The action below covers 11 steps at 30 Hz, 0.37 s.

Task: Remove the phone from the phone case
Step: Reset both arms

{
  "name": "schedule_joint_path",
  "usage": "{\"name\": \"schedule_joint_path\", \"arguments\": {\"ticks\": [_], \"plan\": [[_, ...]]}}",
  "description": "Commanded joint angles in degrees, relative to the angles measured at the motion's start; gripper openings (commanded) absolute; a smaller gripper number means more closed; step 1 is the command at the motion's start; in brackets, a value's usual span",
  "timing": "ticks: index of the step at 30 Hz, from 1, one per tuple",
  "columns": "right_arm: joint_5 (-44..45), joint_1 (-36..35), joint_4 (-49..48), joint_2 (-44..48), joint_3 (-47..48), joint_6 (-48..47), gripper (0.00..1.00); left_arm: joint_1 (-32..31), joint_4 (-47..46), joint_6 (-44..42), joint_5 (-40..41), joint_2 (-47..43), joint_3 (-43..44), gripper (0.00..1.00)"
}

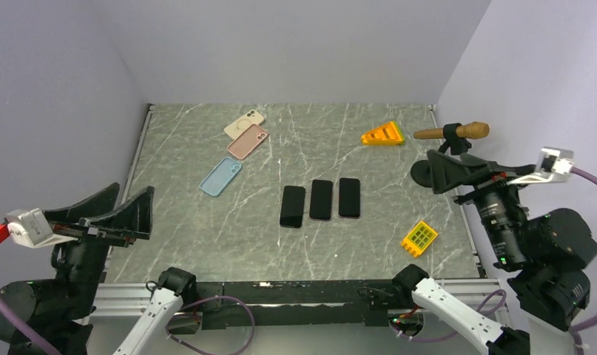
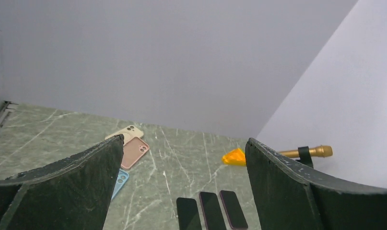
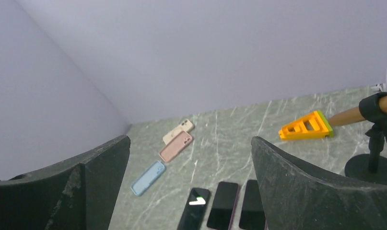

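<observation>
Beyond the left edge of the table (image 1: 206, 244), left gripper (image 1: 135, 191), fingers spread wide, nothing between them; further in, blue case (image 1: 221, 176), then pink case (image 1: 248, 140) touching cream case (image 1: 245, 123) behind it, all flat with camera cut-outs up; mid-table, three phones (image 1: 321, 199) flat in a close row, bare, well apart from the cases; to the right, orange wedge (image 1: 382, 134), yellow block (image 1: 419, 237), microphone (image 1: 458, 132) on a stand; just beside that stand, right gripper (image 1: 434, 171), fingers wide apart, empty.
</observation>
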<state>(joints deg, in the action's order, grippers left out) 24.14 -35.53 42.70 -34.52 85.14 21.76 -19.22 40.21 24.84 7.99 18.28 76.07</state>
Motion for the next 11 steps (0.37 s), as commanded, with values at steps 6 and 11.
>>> {"name": "schedule_joint_path", "arguments": {"ticks": [6, 11], "plan": [[0.89, 0.18, -4.32, 3.51, -4.12, -0.67, 1.00, -0.13, 0.29, -1.29, 6.71, 0.25, -0.43, 0.99], [6.28, 0.08, -1.24, 1.76, -5.75, 1.57, 1.00, -0.15, 0.35, -0.85, 6.80, 0.11, -1.01, 1.00]]}}
